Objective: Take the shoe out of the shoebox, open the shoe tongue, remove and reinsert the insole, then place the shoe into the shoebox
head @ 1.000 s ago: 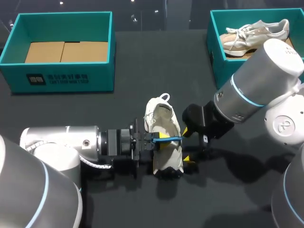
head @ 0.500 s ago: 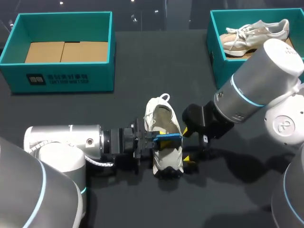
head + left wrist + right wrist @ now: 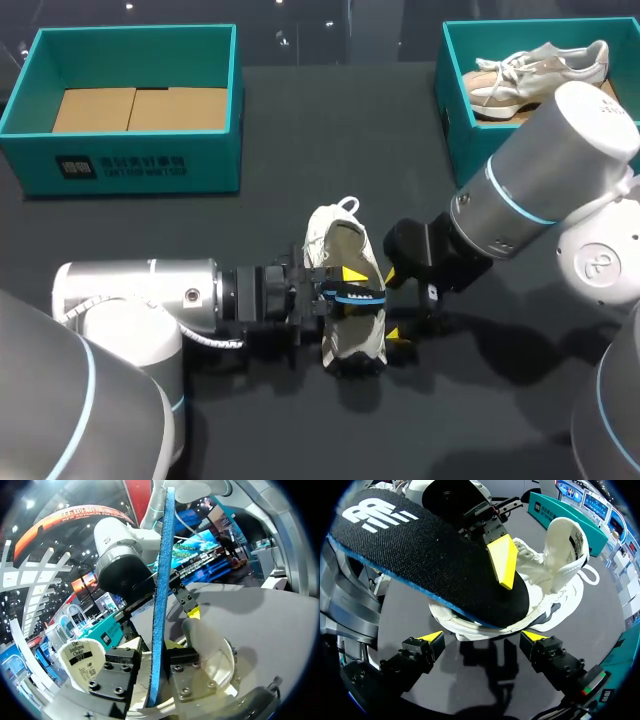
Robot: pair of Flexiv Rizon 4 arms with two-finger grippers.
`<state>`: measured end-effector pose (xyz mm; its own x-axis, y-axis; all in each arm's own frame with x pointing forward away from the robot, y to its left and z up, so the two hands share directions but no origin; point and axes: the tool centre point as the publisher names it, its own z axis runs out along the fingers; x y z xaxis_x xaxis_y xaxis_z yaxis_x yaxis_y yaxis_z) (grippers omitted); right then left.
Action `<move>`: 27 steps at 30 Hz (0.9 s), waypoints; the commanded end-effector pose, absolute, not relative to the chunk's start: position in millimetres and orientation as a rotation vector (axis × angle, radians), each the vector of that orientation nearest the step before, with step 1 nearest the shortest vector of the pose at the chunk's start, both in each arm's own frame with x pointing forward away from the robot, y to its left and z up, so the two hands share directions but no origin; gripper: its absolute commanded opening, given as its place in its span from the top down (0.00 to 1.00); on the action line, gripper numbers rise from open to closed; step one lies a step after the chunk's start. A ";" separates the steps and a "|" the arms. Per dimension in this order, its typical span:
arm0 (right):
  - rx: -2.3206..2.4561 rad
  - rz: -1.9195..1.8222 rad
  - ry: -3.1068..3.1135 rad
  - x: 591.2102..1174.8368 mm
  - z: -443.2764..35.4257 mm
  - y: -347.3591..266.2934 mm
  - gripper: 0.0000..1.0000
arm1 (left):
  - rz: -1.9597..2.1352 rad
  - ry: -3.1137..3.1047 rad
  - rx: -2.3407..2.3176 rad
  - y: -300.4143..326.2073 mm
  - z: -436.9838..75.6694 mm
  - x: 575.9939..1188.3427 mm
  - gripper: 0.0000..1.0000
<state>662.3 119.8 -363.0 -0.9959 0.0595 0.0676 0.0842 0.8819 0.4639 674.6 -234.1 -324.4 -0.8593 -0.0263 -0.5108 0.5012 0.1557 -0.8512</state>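
Insole across shoe (forefoot hidden)

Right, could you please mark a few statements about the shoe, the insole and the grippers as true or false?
The left gripper is opening around the insole: true.
The right gripper grips the shoe: false; it is open, with the shoe ahead of it.
The shoe sits inside a box: false; it is on the table.
The right-hand box holds pale shoes: true.
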 end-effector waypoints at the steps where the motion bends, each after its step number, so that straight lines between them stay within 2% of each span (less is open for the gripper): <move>1: -0.115 -0.745 -3.000 661.2 -364.4 120.0 0.00 | -1.733 2.031 0.445 -232.0 -314.5 665.8 0.75; 10: -0.115 -0.745 -3.000 661.2 -364.4 120.0 0.00 | -1.727 2.025 0.463 -236.3 -296.1 651.4 0.73; 11: -0.115 -0.745 -3.000 661.2 -364.4 120.0 0.00 | -1.729 2.025 0.468 -237.2 -295.1 650.2 0.77; 13: -0.115 -0.745 -3.000 661.2 -364.4 120.0 0.00 | -1.732 2.021 0.477 -238.5 -294.1 649.3 0.95; 14: -0.115 -0.745 -3.000 661.2 -364.4 120.0 0.00 | -1.730 2.020 0.483 -239.1 -294.3 649.2 1.00; 27: -0.115 -0.745 -3.000 661.2 -364.4 120.0 0.00 | -1.659 2.051 0.475 -236.1 -326.8 674.8 1.00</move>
